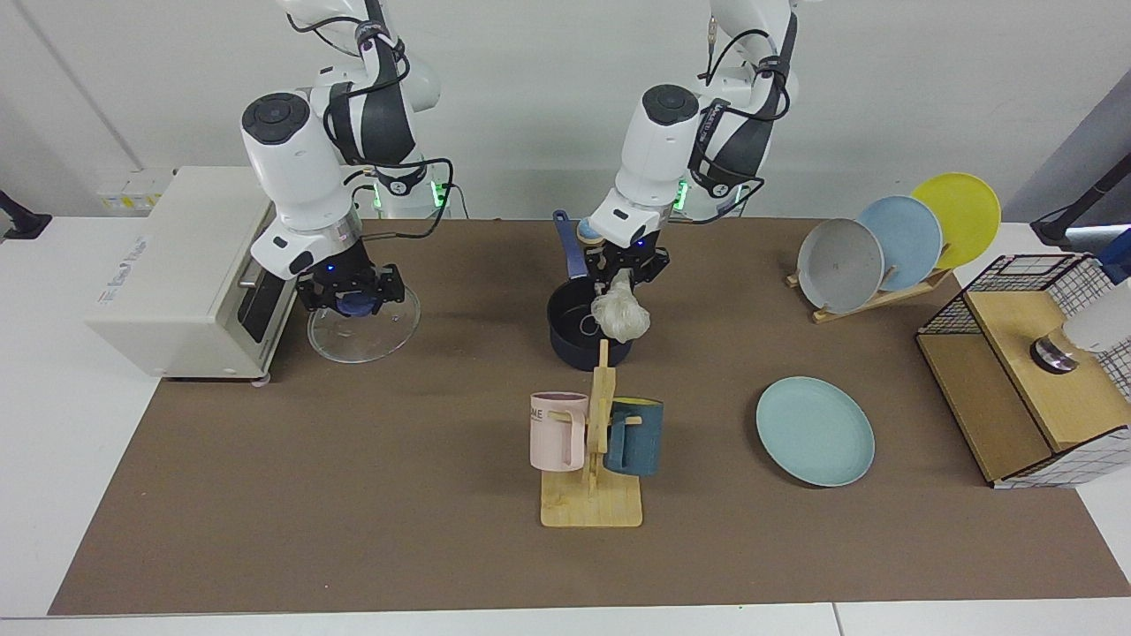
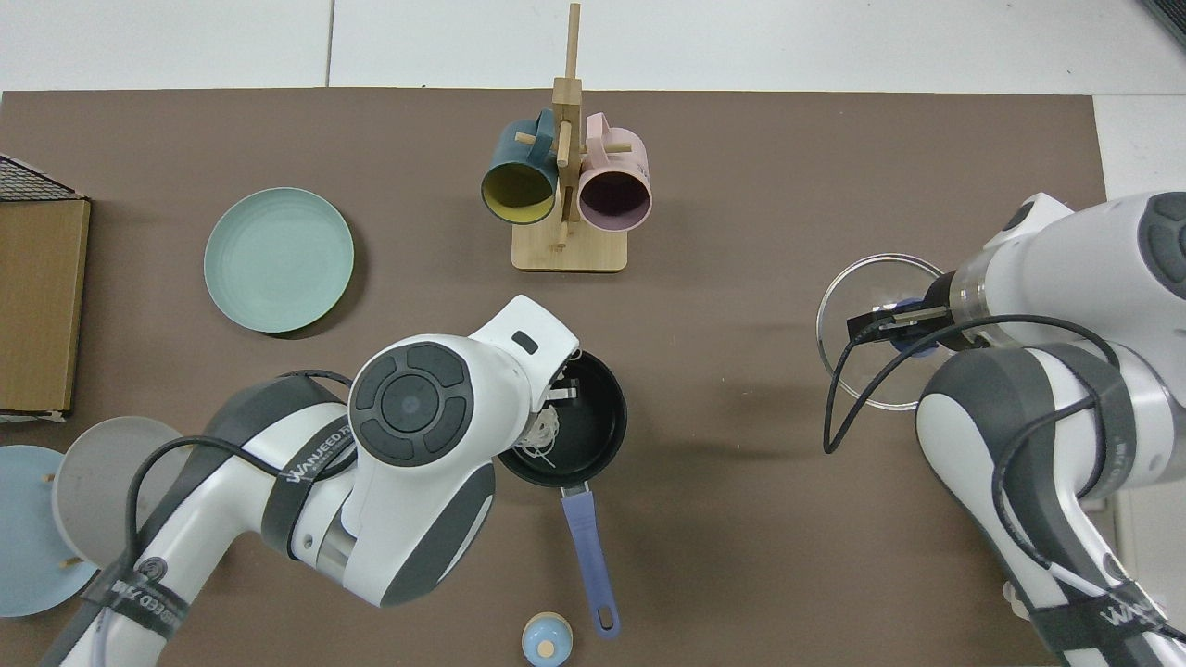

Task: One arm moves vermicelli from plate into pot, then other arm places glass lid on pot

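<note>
Facing view: left gripper (image 1: 629, 268) pinched vermicelli (image 1: 620, 316) over pot (image 1: 590, 334); trailing strands risked snagging the rim. Right gripper (image 1: 351, 294) clamped glass lid (image 1: 364, 316).

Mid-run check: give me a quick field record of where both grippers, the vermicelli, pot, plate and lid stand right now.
left gripper: above the pot, shut on the vermicelli
vermicelli: hanging from the left gripper over the pot's opening, not released
pot: on the mat, uncovered, handle pointing toward the robots
plate: bare, flat on the mat
right gripper: shut on the glass lid's blue knob
glass lid: beside the toaster oven, held by the right gripper; lifted or resting, cannot tell
</note>
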{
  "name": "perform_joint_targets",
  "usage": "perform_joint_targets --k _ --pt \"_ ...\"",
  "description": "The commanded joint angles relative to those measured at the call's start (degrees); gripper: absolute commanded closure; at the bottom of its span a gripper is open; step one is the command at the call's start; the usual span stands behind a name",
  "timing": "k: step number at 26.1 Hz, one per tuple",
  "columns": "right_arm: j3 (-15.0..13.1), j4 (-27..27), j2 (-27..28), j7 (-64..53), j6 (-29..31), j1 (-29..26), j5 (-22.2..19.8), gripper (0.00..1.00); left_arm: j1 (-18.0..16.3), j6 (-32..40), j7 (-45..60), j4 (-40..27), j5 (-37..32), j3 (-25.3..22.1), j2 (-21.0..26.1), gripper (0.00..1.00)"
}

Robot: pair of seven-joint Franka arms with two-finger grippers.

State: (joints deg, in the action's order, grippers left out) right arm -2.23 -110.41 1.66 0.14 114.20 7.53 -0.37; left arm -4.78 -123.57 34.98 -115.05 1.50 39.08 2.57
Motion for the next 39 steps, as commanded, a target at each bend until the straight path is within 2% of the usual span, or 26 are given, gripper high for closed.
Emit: perform_joint_targets --k 1,4,10,12,16,18,19,20,21,22,32,39 --pt "0.4 1.5 0.5 -1.1 -0.8 -0.8 0.5 1.00 0.6 -4.6 0.9 -4.0 0.1 2.0 0.1 1.00" --pt "0.4 1.5 0.5 -1.2 -0.8 -0.8 0.5 1.00 0.9 -11.5 4.5 -7.6 -2.9 3.2 3.6 1.00" --pt "0.4 1.5 0.5 -1.2 -0.8 -0.7 0.2 1.00 0.8 -12.1 5.8 -7.7 -4.5 4.0 4.4 1.00" --pt "0.4 1.4 0.5 -1.1 -0.9 -0.5 0.2 1.00 0.5 -12.5 5.3 -7.6 -4.7 3.9 5.2 0.97" --pt "0.4 1.3 0.5 -1.1 -0.9 -0.5 0.2 1.00 0.2 -12.7 4.5 -7.4 -6.2 3.4 6.4 0.84" --pt "0.4 1.3 0.4 -1.2 -1.0 -0.5 0.4 1.00 0.1 -12.9 4.5 -7.1 -7.3 3.0 6.8 0.73" --pt "0.4 1.3 0.4 -1.1 -1.0 -0.4 0.4 1.00 0.1 -12.8 4.5 -6.9 -8.0 2.7 7.1 0.64" --pt "0.4 1.2 0.4 -1.1 -1.0 -0.4 0.4 1.00 0.1 -12.8 4.5 -6.6 -8.4 2.4 7.2 0.49" --pt "0.4 1.2 0.3 -1.1 -1.0 -0.3 0.4 1.00 0.1 -12.7 4.5 -6.5 -8.5 2.2 7.3 0.29" --pt "0.4 1.0 0.3 -1.0 -0.9 -0.2 0.4 1.00 0.1 -12.3 4.2 -6.4 -8.6 2.2 7.4 0.00" --pt "0.5 0.7 0.0 -0.8 -0.9 0.2 0.4 1.00 0.1 -10.0 3.2 -4.6 -7.9 2.1 7.8 0.00" --pt "1.1 -0.4 -0.7 -0.6 -1.0 0.1 0.4 1.00 -0.2 1.8 2.2 3.0 -7.7 0.4 7.1 0.00"
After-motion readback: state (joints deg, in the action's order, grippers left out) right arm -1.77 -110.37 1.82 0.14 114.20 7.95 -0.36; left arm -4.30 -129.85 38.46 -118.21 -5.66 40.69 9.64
